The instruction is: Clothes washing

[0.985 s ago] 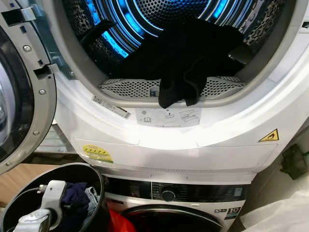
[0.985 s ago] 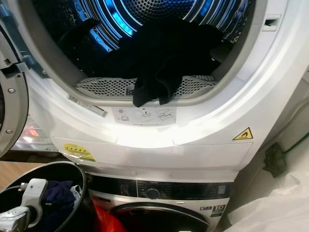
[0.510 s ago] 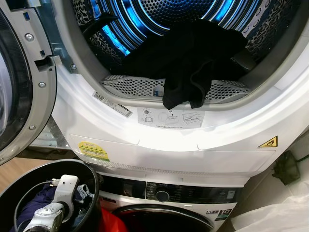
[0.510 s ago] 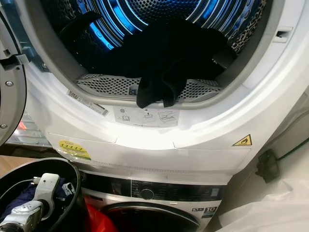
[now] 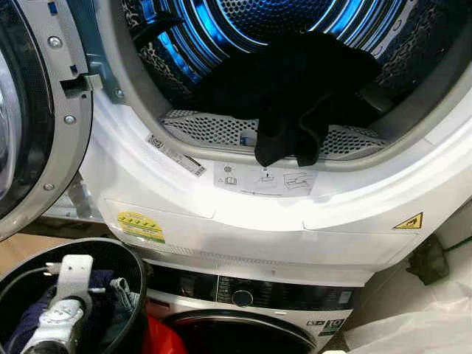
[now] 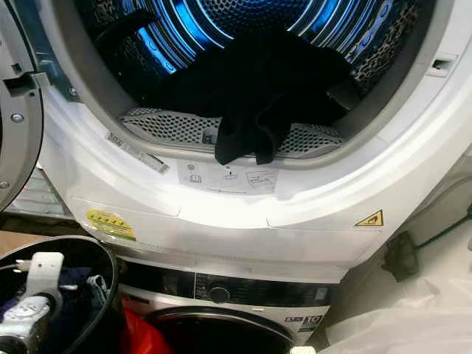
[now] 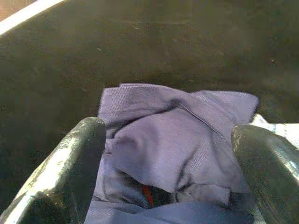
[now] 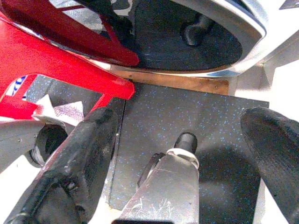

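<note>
Hidden parts: the dryer (image 5: pixel 243 221) is running off the frame at top and right, and the washer (image 5: pixel 243 324) under it is showing just its control strip and the top of its door; the red thing (image 5: pixel 158 339) beside the bucket is cut off, hard to say what it is.
Left gripper (image 7: pixel 168 154): it is sitting down inside the black bucket (image 5: pixel 136 280), below the dryer's left corner, fingers (image 7: pixel 70 163) spread wide on either side of the blue garment (image 7: pixel 177 140), not pinching it, possibly brushing the cloth.
Blue garment: crumpled, purplish-blue, folded over itself, lying in the bucket with a pale piece at one edge.
Black clothes (image 5: pixel 295 88): piled in the blue-lit drum of the dryer, one dark end hanging over the perforated lip towards the instruction sticker (image 5: pixel 262 179).
Dryer door (image 5: pixel 37 110): swung open, standing left of the drum.
Right gripper (image 8: pixel 182 154): hanging low before the washer, fingers apart, holding nothing, speckled dark floor (image 8: pixel 187 116) beneath.
</note>
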`<state>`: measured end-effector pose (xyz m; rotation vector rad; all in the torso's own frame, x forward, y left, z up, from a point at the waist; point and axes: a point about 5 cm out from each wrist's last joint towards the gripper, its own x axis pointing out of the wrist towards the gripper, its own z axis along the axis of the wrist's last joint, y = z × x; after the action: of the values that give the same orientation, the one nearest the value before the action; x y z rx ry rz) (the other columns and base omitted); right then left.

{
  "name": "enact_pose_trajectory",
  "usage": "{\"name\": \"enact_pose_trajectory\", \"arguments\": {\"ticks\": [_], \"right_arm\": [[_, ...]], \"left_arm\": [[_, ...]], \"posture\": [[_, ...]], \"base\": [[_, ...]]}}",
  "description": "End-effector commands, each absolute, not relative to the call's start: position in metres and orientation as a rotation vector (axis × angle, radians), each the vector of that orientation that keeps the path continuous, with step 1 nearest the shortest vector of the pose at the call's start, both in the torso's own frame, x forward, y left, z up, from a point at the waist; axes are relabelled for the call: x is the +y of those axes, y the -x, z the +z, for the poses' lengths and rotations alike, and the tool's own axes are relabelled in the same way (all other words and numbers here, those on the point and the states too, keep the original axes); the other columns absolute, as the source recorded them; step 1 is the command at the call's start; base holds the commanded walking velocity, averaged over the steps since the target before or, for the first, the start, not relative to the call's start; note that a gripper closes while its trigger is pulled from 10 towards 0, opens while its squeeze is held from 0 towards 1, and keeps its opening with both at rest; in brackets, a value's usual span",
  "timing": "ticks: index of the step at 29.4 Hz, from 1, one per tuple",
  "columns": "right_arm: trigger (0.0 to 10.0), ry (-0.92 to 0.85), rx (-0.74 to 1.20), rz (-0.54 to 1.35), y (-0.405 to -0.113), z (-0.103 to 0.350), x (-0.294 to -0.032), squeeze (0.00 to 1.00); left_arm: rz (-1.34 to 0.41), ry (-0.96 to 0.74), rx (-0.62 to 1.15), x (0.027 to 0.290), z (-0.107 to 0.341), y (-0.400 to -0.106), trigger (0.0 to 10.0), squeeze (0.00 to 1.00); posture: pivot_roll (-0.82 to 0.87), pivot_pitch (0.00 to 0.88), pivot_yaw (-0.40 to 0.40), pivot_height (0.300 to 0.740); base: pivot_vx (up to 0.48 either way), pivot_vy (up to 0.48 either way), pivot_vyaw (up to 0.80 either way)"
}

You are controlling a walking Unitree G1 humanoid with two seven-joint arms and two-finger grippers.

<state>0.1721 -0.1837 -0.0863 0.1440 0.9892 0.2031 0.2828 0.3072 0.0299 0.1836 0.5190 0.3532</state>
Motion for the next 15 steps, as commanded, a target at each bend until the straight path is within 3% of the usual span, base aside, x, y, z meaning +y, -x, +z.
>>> {"name": "enact_pose_trajectory", "arguments": {"ticks": [1,2,3,15], "right_arm": [[10.0,-0.154,0.991,0.192,-0.172,-0.086,-0.183,0.00],[10.0,-0.154,0.991,0.194,-0.172,-0.087,-0.182,0.00],[10.0,-0.156,0.989,0.194,-0.172,-0.086,-0.182,0.00],[10.0,-0.171,0.966,0.158,-0.174,-0.084,-0.191,0.00]], "left_arm": [[0.354,-0.173,0.508,0.311,0.033,-0.283,10.0,0.83],[0.351,-0.171,0.508,0.312,0.033,-0.283,10.0,0.83],[0.342,-0.173,0.523,0.313,0.032,-0.281,10.0,0.00],[0.441,-0.145,0.663,0.332,0.027,-0.269,10.0,0.00]], "posture": [[0.12,0.000,-0.060,0.740],[0.12,0.000,-0.060,0.740],[0.11,0.000,-0.057,0.740],[0.05,0.000,-0.050,0.740]], "base": [[0.000,0.000,0.00],[0.000,0.000,0.00],[0.000,0.000,0.00],[0.000,0.000,0.00]]}}
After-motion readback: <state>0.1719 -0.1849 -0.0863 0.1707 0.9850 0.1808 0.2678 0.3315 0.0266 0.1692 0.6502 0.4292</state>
